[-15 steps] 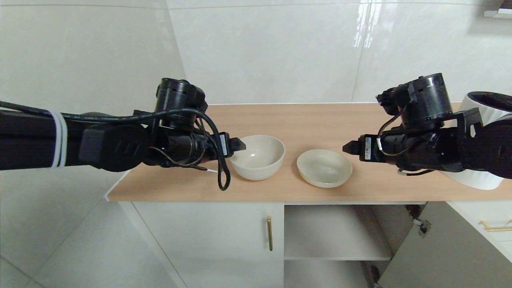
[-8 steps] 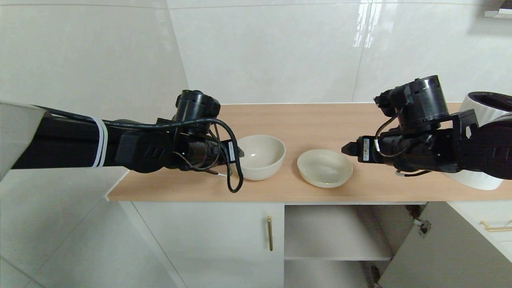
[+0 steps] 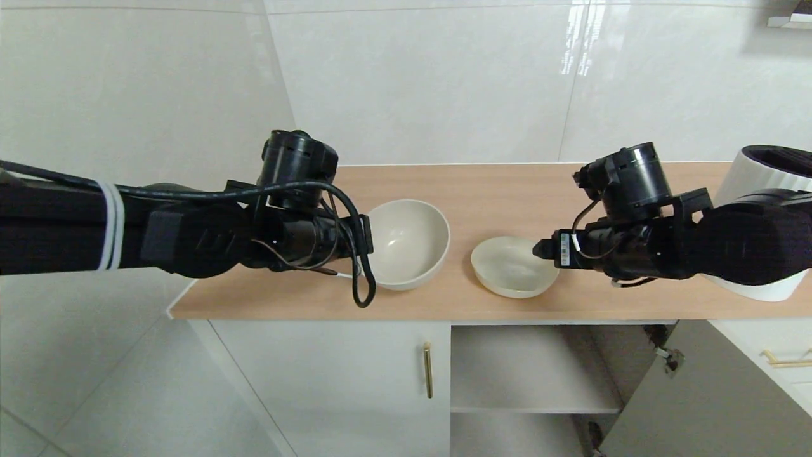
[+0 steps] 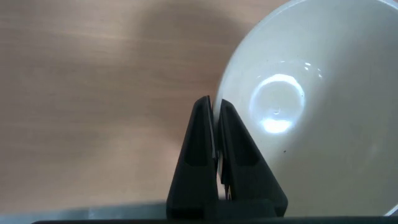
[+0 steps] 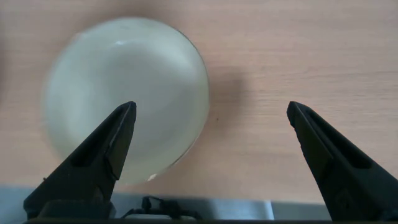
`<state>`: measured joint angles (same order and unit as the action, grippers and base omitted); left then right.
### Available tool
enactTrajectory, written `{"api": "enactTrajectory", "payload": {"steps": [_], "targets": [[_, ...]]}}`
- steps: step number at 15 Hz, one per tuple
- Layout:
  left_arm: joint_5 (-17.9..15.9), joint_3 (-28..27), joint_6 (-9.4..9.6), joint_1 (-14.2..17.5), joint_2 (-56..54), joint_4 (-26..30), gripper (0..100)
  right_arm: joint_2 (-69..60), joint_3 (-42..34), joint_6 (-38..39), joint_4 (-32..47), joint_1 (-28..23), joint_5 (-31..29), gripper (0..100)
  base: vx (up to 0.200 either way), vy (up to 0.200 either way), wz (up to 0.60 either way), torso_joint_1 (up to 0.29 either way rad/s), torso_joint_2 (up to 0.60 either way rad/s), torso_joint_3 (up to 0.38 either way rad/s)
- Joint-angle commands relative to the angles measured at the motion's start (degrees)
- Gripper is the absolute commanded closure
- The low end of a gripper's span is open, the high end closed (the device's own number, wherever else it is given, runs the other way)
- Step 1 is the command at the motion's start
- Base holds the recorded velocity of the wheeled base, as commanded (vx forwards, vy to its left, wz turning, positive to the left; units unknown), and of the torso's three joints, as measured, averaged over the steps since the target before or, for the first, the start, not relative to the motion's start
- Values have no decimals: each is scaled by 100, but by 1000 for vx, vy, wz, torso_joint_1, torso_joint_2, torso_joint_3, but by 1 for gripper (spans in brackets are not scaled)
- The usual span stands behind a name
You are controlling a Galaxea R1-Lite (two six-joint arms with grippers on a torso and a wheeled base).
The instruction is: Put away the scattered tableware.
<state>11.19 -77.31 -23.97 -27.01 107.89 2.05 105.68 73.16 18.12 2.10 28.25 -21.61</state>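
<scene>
Here, in the head view, the left gripper pinches the left rim of the deep cream bowl, which sits tilted on the wooden countertop. The right gripper is at the right rim of the shallow bowl, just beside the deep one. An open cabinet compartment lies below.

In the left wrist view, the fingers press together on that rim, and the bowl holds nothing.

In the right wrist view, the jaws stand wide apart, gripping nothing. One finger is over the shallow bowl's empty hollow and the other over wood, with the rim between them.
</scene>
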Motion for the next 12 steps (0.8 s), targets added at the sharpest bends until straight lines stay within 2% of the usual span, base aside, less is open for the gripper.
{"api": "enactTrajectory", "payload": {"steps": [1,6,7,12], "targets": [[-3,164,-3,-58,-576,-11,100,524,155,17,-8,-65,-115,0,0,0,0,0,0,0],[-12,252,6,-67,-954,-11,100,796,296,236,-78,-109,-168,0,0,0,0,0,0,0],[-12,252,6,-67,-971,-11,100,814,296,289,-131,-109,-168,100,0,0,0,0,0,0],[-126,287,-3,-67,-1182,-3,100,858,357,403,-131,-109,-71,100,0,0,0,0,0,0]]}}
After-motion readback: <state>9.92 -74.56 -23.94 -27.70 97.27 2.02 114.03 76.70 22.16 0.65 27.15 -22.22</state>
